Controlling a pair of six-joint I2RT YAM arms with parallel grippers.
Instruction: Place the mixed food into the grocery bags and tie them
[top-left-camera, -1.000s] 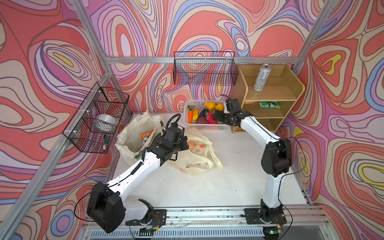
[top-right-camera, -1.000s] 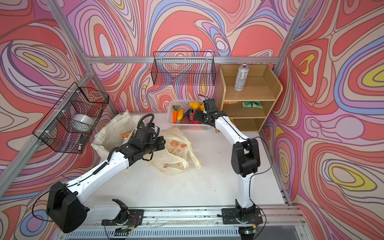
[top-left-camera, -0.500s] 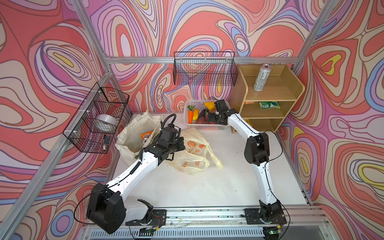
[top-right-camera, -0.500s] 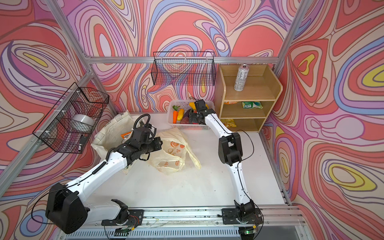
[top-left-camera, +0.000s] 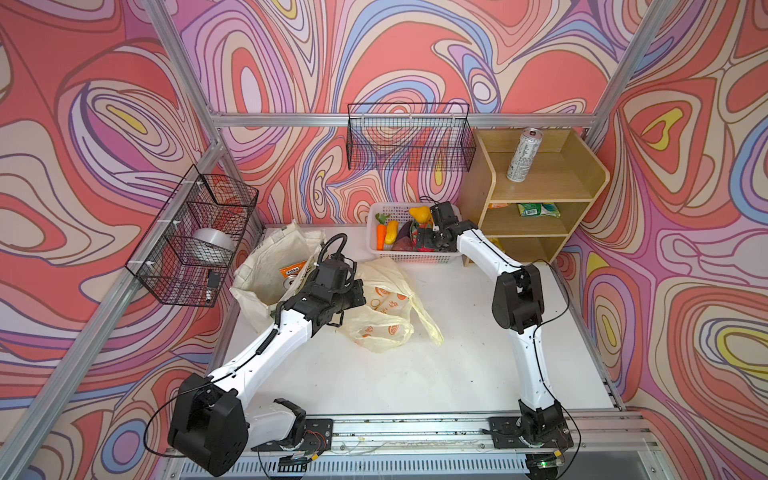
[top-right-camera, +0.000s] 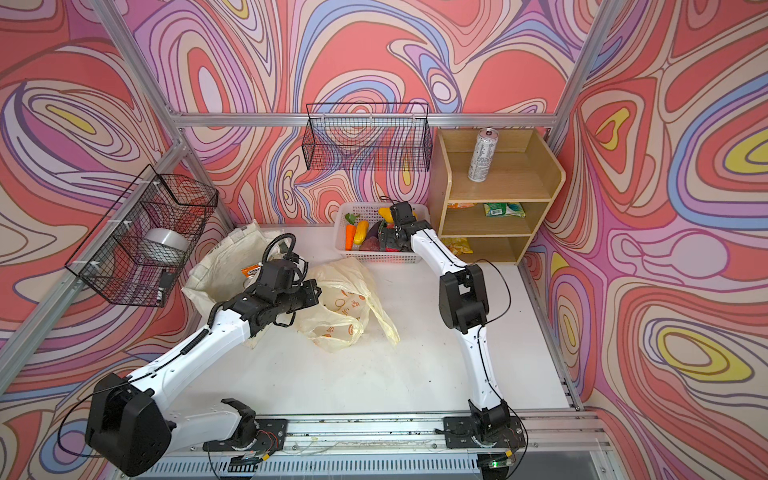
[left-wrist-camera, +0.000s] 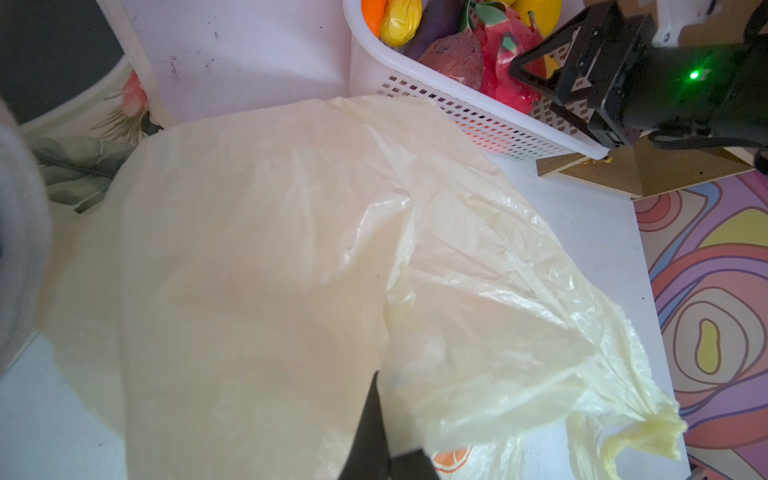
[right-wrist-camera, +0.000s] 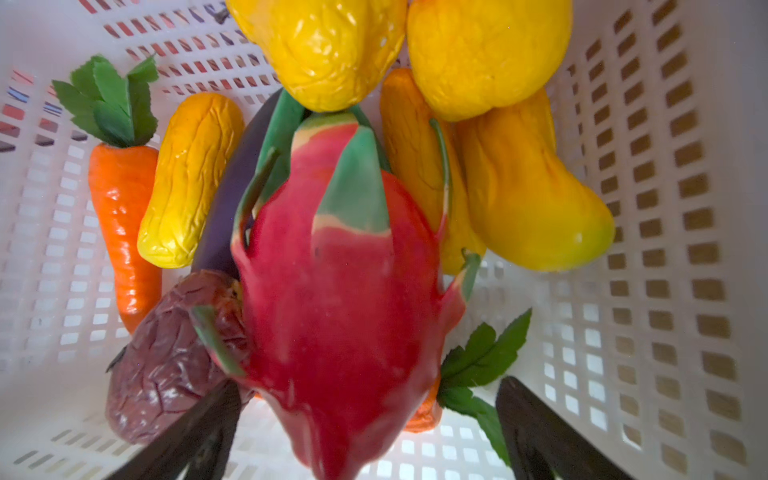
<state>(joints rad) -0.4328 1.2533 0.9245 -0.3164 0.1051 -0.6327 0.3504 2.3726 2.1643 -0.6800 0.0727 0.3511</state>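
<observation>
Hovering in the basket, we hold the right gripper spread wide, its fingers on either side of the dragon fruit and gripping nothing. Our left gripper is pinched tight on the bag, which lies mid-table beside the tote. The can stands on the shelf.
</observation>
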